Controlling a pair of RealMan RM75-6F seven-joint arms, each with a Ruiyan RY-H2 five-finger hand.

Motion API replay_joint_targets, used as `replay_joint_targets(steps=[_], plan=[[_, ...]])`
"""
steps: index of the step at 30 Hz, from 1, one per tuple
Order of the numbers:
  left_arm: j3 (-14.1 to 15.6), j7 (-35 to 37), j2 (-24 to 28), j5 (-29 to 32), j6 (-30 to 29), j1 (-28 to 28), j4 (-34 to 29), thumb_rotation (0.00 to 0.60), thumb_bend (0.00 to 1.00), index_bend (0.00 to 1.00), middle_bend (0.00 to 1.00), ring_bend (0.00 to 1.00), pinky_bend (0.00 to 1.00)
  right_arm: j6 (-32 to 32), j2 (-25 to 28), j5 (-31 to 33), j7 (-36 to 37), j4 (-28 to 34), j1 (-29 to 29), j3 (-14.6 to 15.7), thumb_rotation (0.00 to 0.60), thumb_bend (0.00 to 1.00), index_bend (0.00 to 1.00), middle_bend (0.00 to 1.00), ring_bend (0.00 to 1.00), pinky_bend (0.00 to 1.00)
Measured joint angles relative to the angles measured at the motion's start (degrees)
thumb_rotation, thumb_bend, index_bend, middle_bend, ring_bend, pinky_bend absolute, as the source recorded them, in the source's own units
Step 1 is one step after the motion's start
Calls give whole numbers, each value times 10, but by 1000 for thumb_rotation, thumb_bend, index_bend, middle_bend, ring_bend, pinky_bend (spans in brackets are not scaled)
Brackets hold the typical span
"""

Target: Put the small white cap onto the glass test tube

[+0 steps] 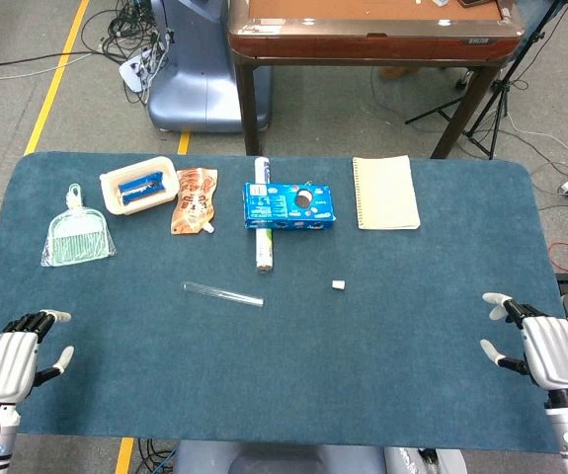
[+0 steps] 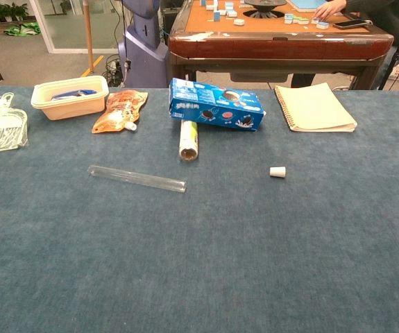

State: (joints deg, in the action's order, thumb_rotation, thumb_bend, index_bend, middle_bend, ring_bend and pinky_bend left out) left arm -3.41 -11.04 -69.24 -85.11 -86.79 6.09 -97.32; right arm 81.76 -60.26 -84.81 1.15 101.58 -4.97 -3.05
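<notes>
Head view showed both hands empty with fingers spread, the left hand (image 1: 12,357) at the near left table edge, the right hand (image 1: 545,348) at the near right edge (neither appeared in the chest view). Between them, well apart from both, the glass test tube (image 1: 223,293) (image 2: 137,178) lay flat on the blue table (image 1: 363,346), its long axis running left-right, slightly angled nearer rightward. The small white cap (image 1: 338,285) (image 2: 277,171) sat to its right, apart.

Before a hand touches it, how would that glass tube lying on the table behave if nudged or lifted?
The glass test tube lies flat on its round side, so a nudge would probably roll it across the blue table cloth. Clear, thin glass looks fragile and likely slippery to fingers. It seems light for its length.
</notes>
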Motion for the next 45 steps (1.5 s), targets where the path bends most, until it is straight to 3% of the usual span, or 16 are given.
replay_joint_targets(steps=[12, 19, 22, 26, 29, 32, 37, 45], plan=[[0, 11, 11, -16, 0, 5, -9, 600, 257, 361, 358, 325, 387, 24, 4, -14, 1, 2, 2, -7, 600, 244, 285, 449, 440, 604], [-16, 16, 27, -34, 37, 44, -28, 600, 257, 361, 371, 367, 392, 43, 21, -20, -20, 20, -3, -27, 600, 244, 279, 449, 441, 604], [-28, 21, 31, -37, 73, 76, -32, 600, 257, 361, 490, 500, 491, 45, 31, -16, -29, 33, -6, -36, 600, 244, 269, 449, 441, 604], [-47, 33, 26, -33, 130, 126, -26, 600, 257, 361, 714, 713, 767, 37, 47, -7, -39, 54, -12, -42, 600, 245, 249, 449, 440, 604], [-61, 46, 17, -18, 184, 165, -15, 600, 257, 361, 807, 806, 909, 31, 58, 0, -45, 67, -16, -45, 600, 245, 245, 449, 440, 604], [-73, 47, 1, 8, 243, 208, 2, 600, 257, 361, 875, 876, 973, 25, 63, 5, -48, 75, -18, -46, 600, 245, 245, 449, 441, 604], [-92, 14, -47, 75, 325, 276, 39, 600, 257, 363, 962, 950, 1000, 13, 66, 13, -51, 79, -22, -44, 600, 244, 245, 449, 441, 604], [-105, -69, -137, 170, 381, 350, 120, 600, 257, 431, 1000, 1000, 1000, -12, 70, 25, -59, 84, -34, -43, 600, 244, 245, 449, 443, 604]])
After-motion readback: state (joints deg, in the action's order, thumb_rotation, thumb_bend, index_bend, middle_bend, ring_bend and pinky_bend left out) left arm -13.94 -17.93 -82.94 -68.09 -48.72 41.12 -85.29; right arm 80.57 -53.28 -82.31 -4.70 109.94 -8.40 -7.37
